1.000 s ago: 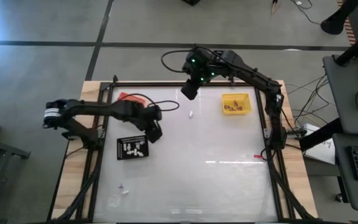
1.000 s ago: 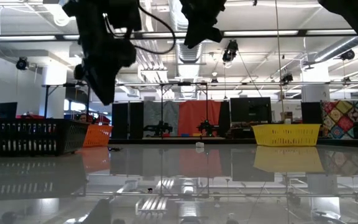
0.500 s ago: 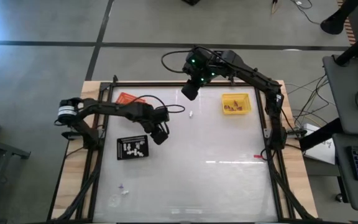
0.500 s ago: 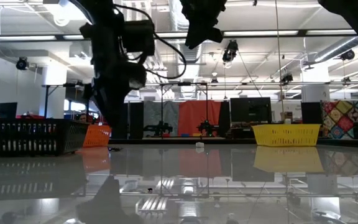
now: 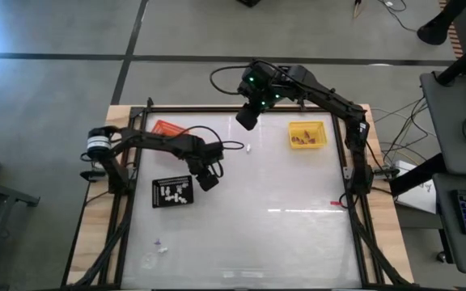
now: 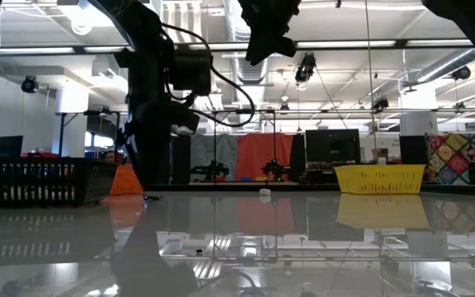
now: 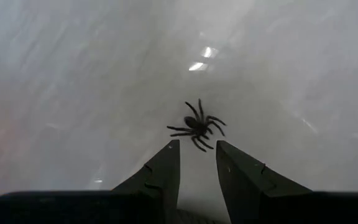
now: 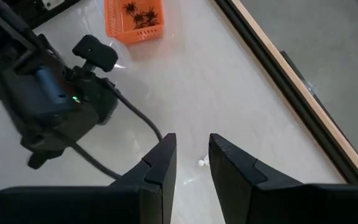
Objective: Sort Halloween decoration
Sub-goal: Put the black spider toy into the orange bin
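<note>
Glossy white table (image 5: 298, 242) framed in black rails, open workshop beyond with a grey floor all round. Three trays on it in the high view: orange tray (image 5: 165, 128) at about ten o'clock from table centre, yellow tray (image 5: 307, 134) at one o'clock with brown bits inside, black tray (image 5: 173, 191) at nine o'clock holding small white pieces.

Left gripper (image 7: 197, 148) low over the table just off the black tray's one-o'clock corner, jaws parted by a narrow gap and holding nothing. Straight ahead of the tips in the left wrist view — a black spider (image 7: 196, 126), flat on the surface, apart from both fingertips but close. Body lined up almost exactly with the gap, legs fanned wider than the gap itself; no clear long axis, being roughly round. Likely calls for a short push forward and down, then a squeeze on the body rather than the legs.

Right gripper (image 8: 192, 151) high near the far rail at twelve o'clock, jaws likewise slightly parted and empty, looking down on a tiny white trinket (image 8: 201, 163) on the table. Far from the spider — clearly the left arm's job. A few more small pieces near the seven-o'clock corner, too small to identify.
</note>
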